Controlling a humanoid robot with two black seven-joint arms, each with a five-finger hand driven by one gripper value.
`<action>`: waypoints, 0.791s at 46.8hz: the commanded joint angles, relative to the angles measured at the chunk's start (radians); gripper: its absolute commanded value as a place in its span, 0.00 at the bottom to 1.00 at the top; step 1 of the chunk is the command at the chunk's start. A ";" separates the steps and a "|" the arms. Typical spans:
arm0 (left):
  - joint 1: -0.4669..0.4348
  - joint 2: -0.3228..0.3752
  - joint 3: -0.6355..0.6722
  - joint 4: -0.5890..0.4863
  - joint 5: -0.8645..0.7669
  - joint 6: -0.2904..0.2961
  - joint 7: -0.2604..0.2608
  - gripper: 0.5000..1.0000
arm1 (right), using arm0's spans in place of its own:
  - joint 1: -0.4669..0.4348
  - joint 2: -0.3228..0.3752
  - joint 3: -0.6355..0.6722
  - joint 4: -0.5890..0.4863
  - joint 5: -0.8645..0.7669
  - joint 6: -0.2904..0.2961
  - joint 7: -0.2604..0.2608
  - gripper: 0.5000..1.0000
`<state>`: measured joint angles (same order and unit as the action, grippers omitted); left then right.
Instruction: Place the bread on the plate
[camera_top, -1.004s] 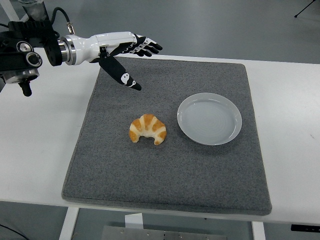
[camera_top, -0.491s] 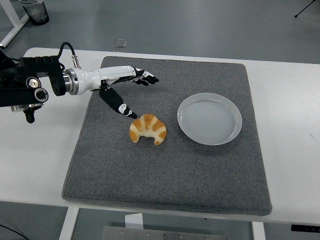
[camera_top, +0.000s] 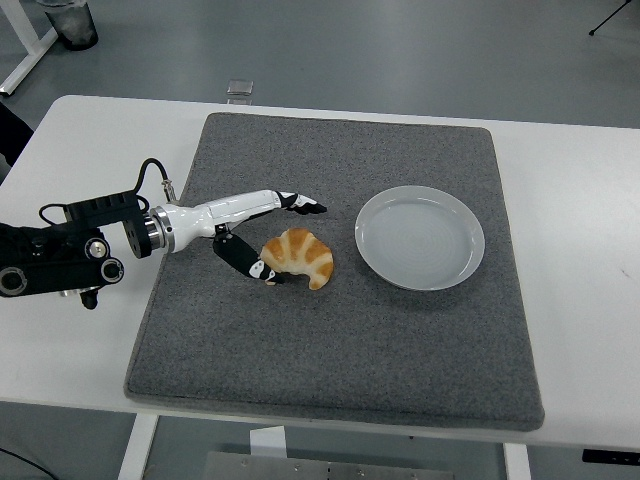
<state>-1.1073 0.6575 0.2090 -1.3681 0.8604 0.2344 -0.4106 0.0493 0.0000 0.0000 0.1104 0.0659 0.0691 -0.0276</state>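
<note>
White table (camera_top: 80, 340) with a grey mat (camera_top: 340, 340) on it, croissant-shaped bread (camera_top: 298, 256) sitting mid-mat just left of the empty plate (camera_top: 420, 237), and the left hand (camera_top: 262, 230) has its fingers spread around the bread's left end, thumb touching it, not really gripping.

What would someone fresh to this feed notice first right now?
Probably the golden croissant near the middle of the grey mat, with the left hand bracketing its left end, thumb low at its edge and fingers stretched above it. Next, the empty white plate just right of the croissant.
</note>
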 joint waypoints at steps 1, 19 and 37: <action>0.024 -0.025 0.000 0.030 0.000 0.026 -0.020 0.95 | 0.000 0.000 0.000 0.000 0.000 0.000 0.000 0.90; 0.080 -0.130 -0.003 0.164 -0.004 0.077 -0.050 0.92 | 0.000 0.000 -0.002 0.000 0.000 0.000 0.000 0.90; 0.101 -0.142 -0.002 0.178 -0.018 0.100 -0.048 0.62 | 0.000 0.000 0.000 0.000 0.000 0.000 0.000 0.90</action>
<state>-1.0138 0.5154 0.2068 -1.1906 0.8436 0.3353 -0.4594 0.0491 0.0000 -0.0009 0.1105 0.0650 0.0690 -0.0277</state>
